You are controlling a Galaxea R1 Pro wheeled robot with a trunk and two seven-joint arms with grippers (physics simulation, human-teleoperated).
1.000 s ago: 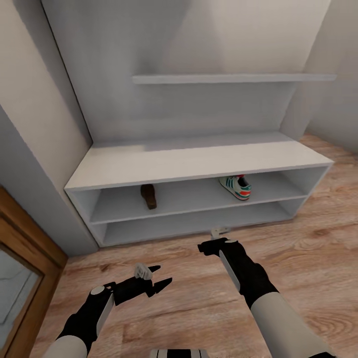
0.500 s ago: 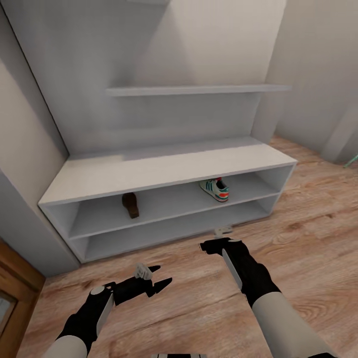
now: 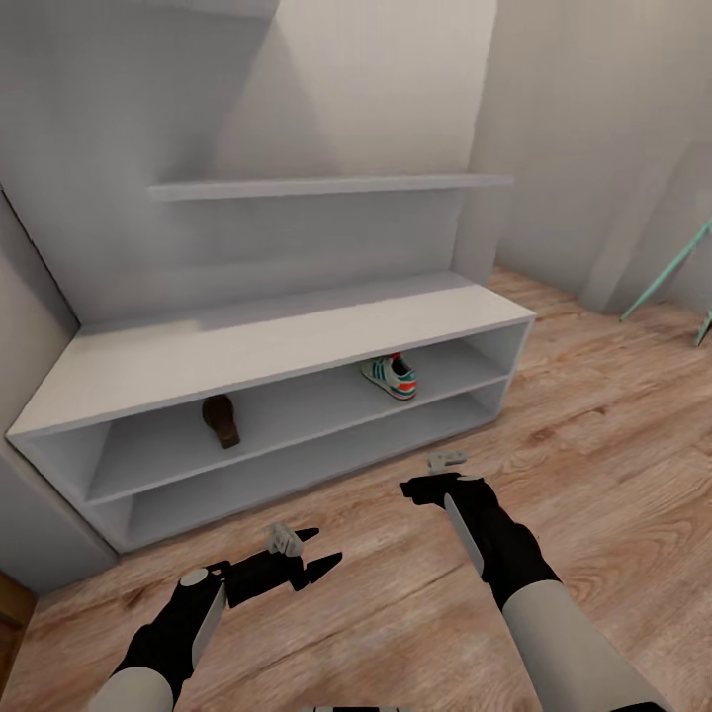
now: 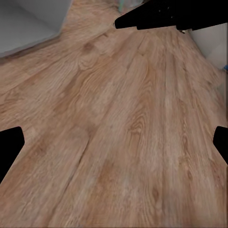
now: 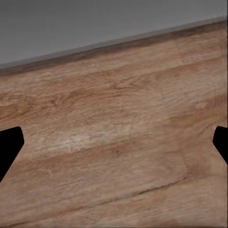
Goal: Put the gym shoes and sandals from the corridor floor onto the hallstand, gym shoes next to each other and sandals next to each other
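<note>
The pale grey hallstand (image 3: 247,346) stands against the wall ahead. One brown sandal (image 3: 222,419) lies on its upper open shelf towards the left. One white gym shoe (image 3: 389,377) with green stripes sits on the same shelf towards the right, well apart from the sandal. The other shoe and sandal are out of view. My left gripper (image 3: 320,551) hangs open and empty over the wood corridor floor (image 3: 593,435). My right gripper (image 3: 430,476) is open and empty too, low over the floor just in front of the hallstand's base (image 5: 95,23). Bare planks (image 4: 114,118) lie between the left fingers.
Thin teal legs of some object (image 3: 665,272) lean at the far right by the wall. A brown wooden frame edge (image 3: 8,598) shows at the lower left. A long wall shelf (image 3: 326,185) hangs above the bench top. My right arm (image 4: 171,14) crosses the left wrist view.
The whole head picture has shifted: the camera has turned right, so the hallstand sits further left and the teal legs have come into view. Both arms hold the same pose.
</note>
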